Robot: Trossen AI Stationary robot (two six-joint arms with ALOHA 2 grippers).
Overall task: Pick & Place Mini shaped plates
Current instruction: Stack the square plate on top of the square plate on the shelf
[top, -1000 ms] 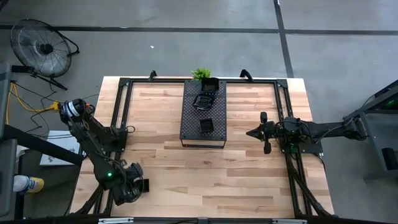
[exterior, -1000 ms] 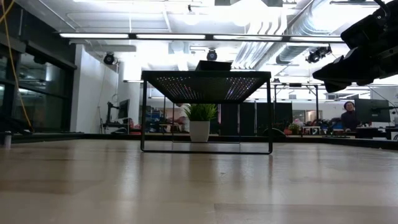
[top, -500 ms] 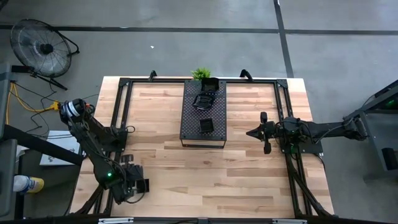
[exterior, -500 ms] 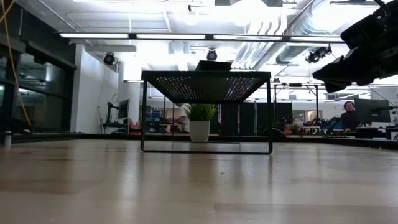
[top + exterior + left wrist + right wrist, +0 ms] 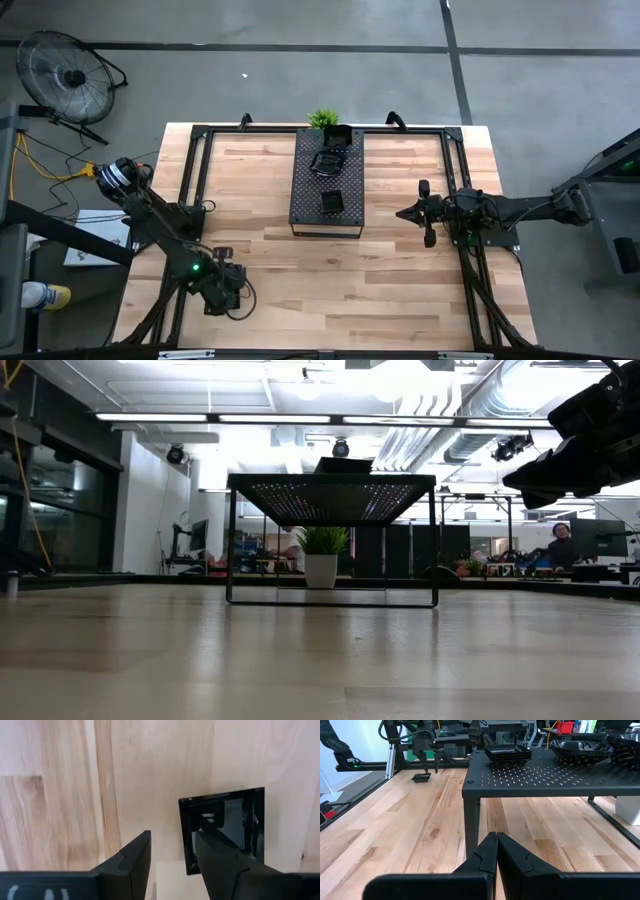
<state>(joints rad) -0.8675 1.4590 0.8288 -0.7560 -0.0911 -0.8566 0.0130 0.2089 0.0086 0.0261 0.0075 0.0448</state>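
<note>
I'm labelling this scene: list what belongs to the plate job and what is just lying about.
Job: square plate on the table; stacked plates on the tray; left gripper, open above the square plate.
Lying about: tray, plant, fan, right gripper, shut beside the tray.

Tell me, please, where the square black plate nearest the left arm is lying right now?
The square plate lies flat on the bare wooden table, near its front left corner, directly beneath the open left claw and well away from the perforated tray.
</note>
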